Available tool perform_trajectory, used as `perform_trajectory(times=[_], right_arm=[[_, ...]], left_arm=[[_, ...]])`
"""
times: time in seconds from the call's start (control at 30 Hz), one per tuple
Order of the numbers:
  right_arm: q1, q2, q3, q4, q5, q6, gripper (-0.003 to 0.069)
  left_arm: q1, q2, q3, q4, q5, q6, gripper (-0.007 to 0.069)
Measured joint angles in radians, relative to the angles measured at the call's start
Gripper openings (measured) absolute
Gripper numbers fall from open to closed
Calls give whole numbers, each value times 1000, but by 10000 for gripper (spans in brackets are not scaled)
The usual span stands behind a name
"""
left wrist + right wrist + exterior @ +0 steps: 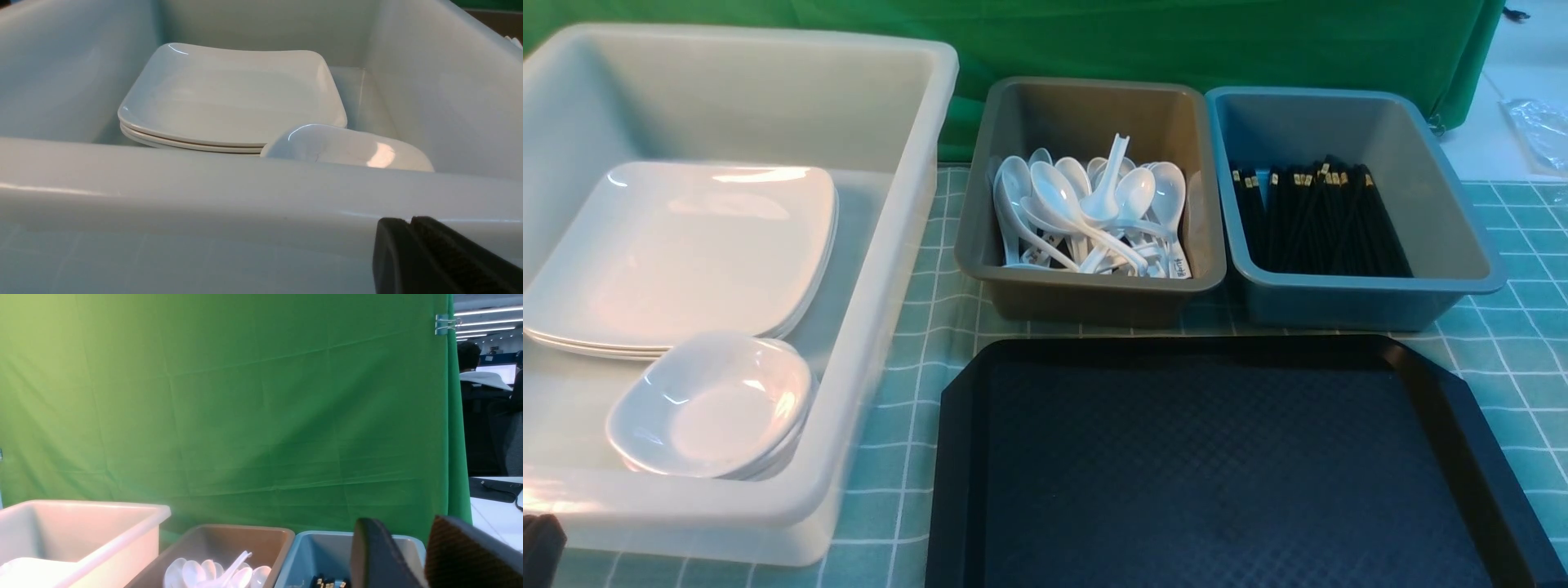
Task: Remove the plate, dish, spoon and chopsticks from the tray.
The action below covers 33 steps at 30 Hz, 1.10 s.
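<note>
The left gripper [410, 222], lower left of the front view, is pressed together, seemingly because nothing needs pinching; the right gripper [402, 539] stands spread. The tray [1209, 465], lower right, lies bare. Plates [686, 253] and dishes [711, 416] share the white bin [866, 327], left, apparently sorted by kind, like spoons [1094, 204] upper middle and chopsticks [1319, 220] upper right.

front view bright, glare on white plates [686, 253]; right wrist view: gripper [402, 555] soft, blurred.

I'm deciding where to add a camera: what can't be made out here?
- Tray's near edge: cut off by the front view's lower edge.
- Lower spoons: hidden under upper ones, front view.
- Lower small dishes: mostly covered by the top dish, front view.
- Spoon label print: too small, front view.
</note>
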Motion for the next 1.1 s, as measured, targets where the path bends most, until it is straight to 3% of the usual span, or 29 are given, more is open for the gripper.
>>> perform_trajectory(times=[0.73,1.1], right_arm=[[0,0,0,0,0,0,239],[0,0,8,1,54,-59,239]], left_arm=[[0,0,0,4,0,0,17],[0,0,0,11,0,-2,17]])
